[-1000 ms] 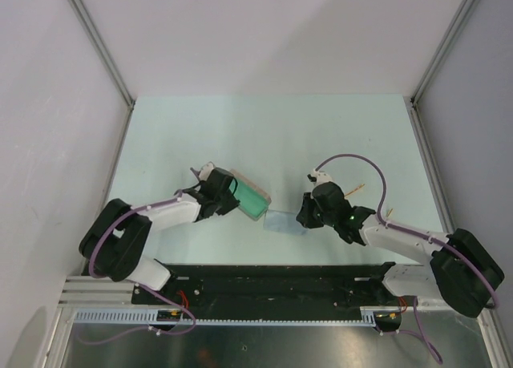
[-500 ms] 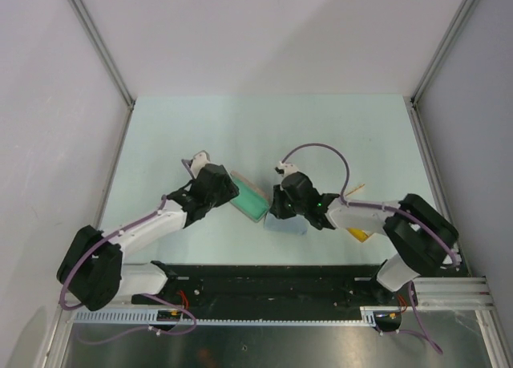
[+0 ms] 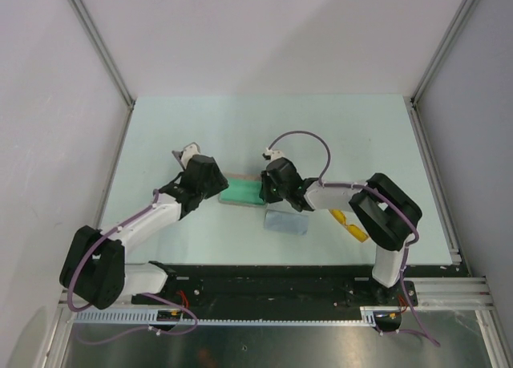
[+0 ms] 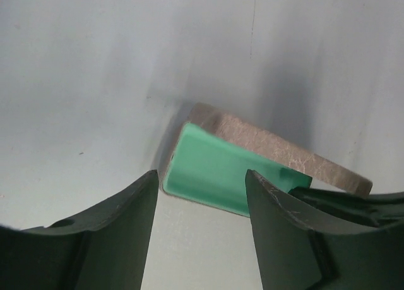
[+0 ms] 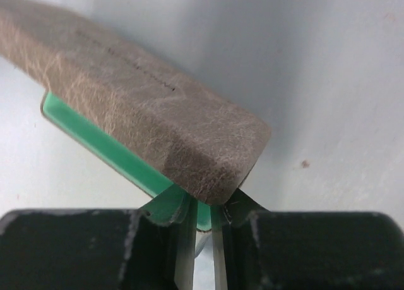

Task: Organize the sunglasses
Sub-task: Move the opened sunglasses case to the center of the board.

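Left of centre in the overhead view: left gripper (image 3: 215, 184), fingers spread wide and holding nothing, mouth just short of the case's near end. Seen between those fingers from the left wrist: case (image 4: 252, 170), green lining up, grey-brown lid behind it. At centre frame overhead: same case lying open on the table (image 3: 160, 127). Just right of it: right gripper (image 3: 267, 190), jaws nearly closed, pinching the thin green edge of the case under the lid, clear in the right wrist view. Below that: pale blue cloth (image 3: 286, 222). Lower right of centre: sunglasses (image 3: 350, 225) on the table beside the right arm, well apart from the case.
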Tool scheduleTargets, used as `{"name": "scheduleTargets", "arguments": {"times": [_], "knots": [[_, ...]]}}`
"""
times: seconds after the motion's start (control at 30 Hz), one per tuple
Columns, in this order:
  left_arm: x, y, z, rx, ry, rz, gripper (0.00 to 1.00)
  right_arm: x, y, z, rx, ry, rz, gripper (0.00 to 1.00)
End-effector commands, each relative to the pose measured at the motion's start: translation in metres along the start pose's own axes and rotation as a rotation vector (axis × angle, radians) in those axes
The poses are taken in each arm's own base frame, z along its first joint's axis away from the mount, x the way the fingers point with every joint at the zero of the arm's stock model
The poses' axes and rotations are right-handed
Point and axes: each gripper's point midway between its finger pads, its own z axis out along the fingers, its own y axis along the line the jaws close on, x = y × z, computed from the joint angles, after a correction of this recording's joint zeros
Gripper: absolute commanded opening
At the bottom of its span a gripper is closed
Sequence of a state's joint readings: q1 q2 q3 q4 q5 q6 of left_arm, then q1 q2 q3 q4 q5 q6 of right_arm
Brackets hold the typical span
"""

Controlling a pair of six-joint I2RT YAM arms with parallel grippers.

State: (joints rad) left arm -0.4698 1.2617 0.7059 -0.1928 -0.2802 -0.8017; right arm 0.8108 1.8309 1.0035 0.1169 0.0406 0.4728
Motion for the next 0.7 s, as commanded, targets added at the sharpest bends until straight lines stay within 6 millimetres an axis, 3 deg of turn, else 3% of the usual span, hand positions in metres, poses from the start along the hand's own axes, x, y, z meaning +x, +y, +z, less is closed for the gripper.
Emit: {"name": "scheduleTargets", "arguments": {"times": [0.0, 0.13, 0.33, 0.43, 0.53, 0.67], "knots": [[-0.016, -0.016, -0.003, 0.048, -0.020, 0.045, 0.64, -0.041, -0.001, 0.007, 0.004, -0.094, -0.020, 0.17], [-0.013, -0.020, -0.005, 0.080, 0.001, 0.082, 0.66, -0.045, -0.001, -0.001, 0.003, -0.084, -0.036, 0.18], [-0.007, -0.021, -0.013, 0.120, 0.020, 0.098, 0.68, -0.043, 0.029, -0.034, -0.029, -0.078, -0.079, 0.27], [-0.003, -0.023, -0.017, 0.144, 0.032, 0.092, 0.69, -0.042, 0.027, -0.050, 0.010, -0.068, -0.045, 0.32], [0.004, -0.026, -0.019, 0.171, 0.053, 0.097, 0.70, -0.040, 0.024, -0.063, 0.042, -0.074, -0.025, 0.26], [0.012, -0.026, -0.021, 0.191, 0.069, 0.116, 0.69, -0.011, 0.008, -0.068, 0.085, -0.017, -0.013, 0.15]]}}
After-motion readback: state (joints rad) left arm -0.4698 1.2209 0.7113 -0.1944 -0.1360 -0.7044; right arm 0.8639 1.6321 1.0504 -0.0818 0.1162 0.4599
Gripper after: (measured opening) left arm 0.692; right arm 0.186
